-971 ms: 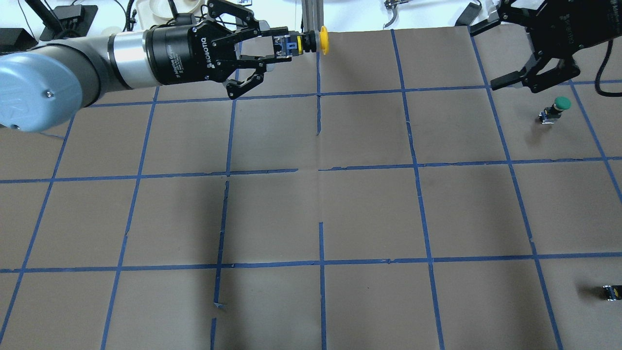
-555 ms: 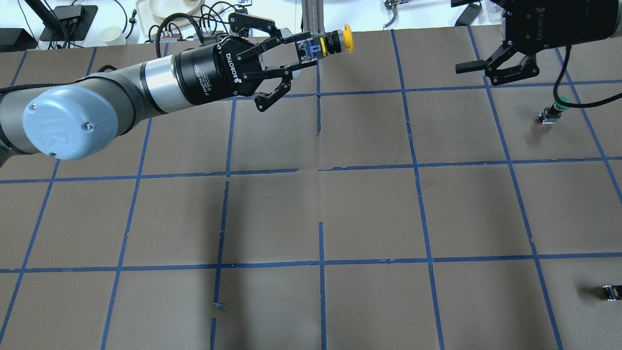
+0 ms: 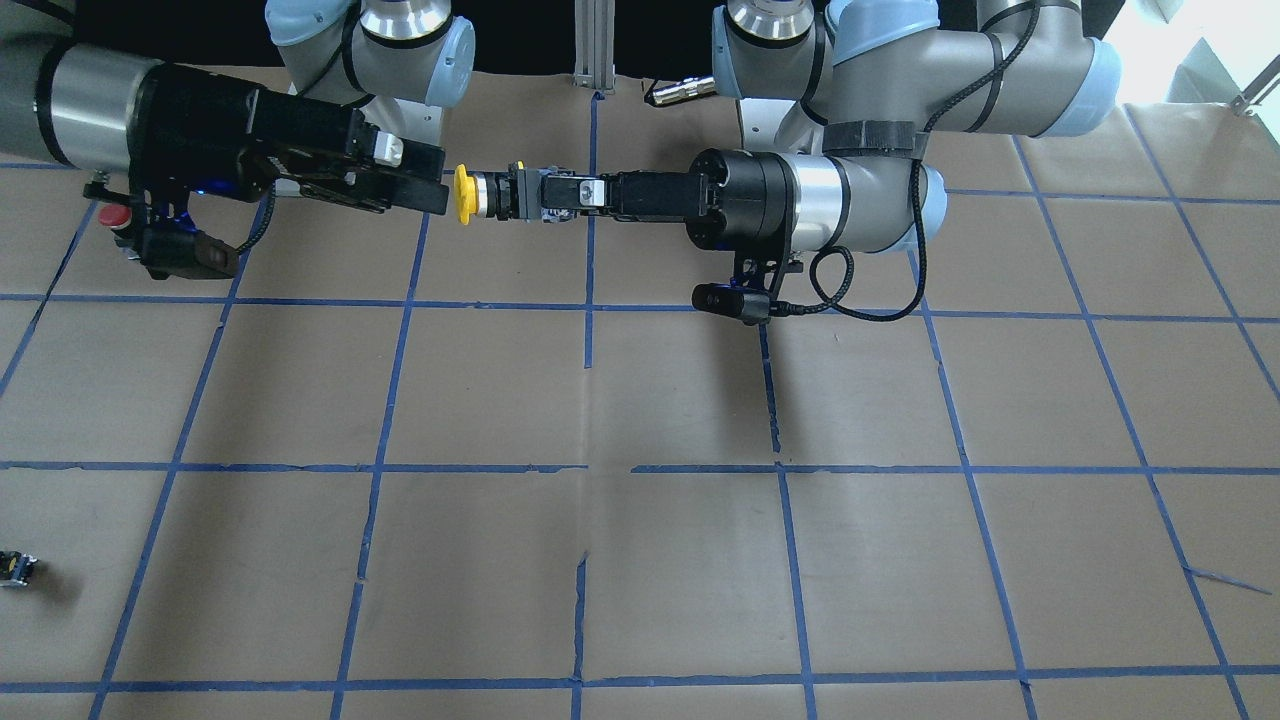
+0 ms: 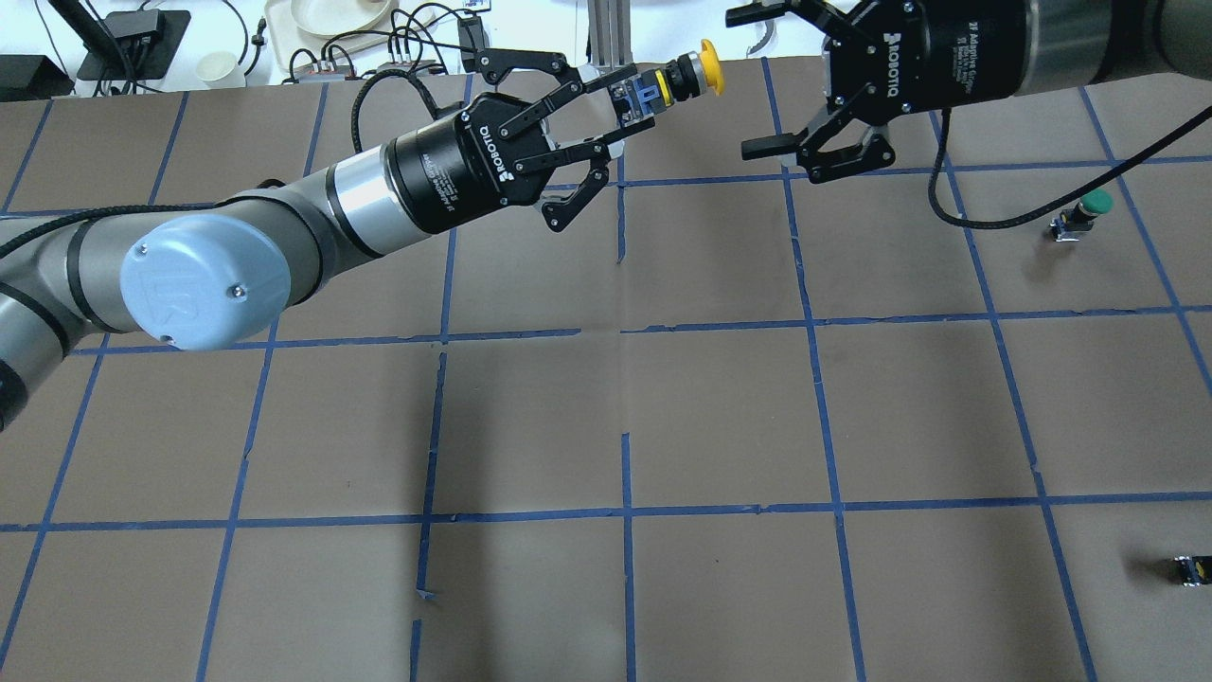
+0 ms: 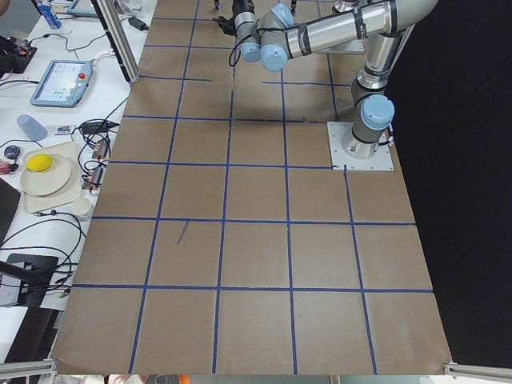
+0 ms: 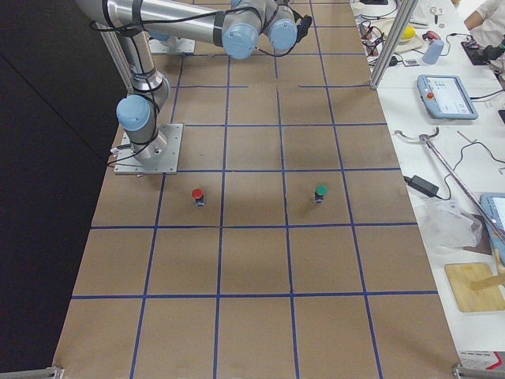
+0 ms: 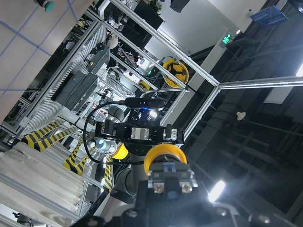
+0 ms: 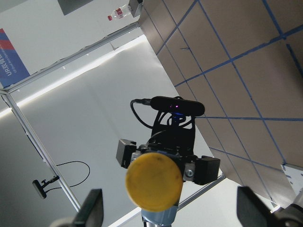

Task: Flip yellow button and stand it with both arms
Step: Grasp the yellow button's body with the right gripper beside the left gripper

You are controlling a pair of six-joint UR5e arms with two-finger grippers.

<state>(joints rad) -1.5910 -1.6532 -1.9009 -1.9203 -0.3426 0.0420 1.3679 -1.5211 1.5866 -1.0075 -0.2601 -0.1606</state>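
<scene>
My left gripper (image 4: 632, 95) is shut on the black body of the yellow button (image 4: 706, 68) and holds it level in the air over the table's far middle. The cap points at my right gripper (image 4: 763, 81), which is open a short gap away, with its jaws spread on either side of the button's line. In the front-facing view the cap (image 3: 463, 193) sits just off the right gripper's (image 3: 440, 180) fingertips, not touching. The right wrist view looks straight at the cap (image 8: 154, 181) between its open fingers (image 8: 92, 208). The left wrist view shows the button (image 7: 165, 161) from behind.
A green-capped button (image 4: 1089, 210) stands at the right. A red-capped button (image 3: 113, 217) stands under the right arm. Its black-and-yellow base shows at the right edge of the top view. The table is brown paper with a blue tape grid (image 4: 720, 407). Cables and dishes (image 4: 327, 19) lie beyond the far edge.
My left arm has carried the yellow button to the right. My right gripper has swung left and turned its open jaws toward the cap, so the gap between them has shrunk.
</scene>
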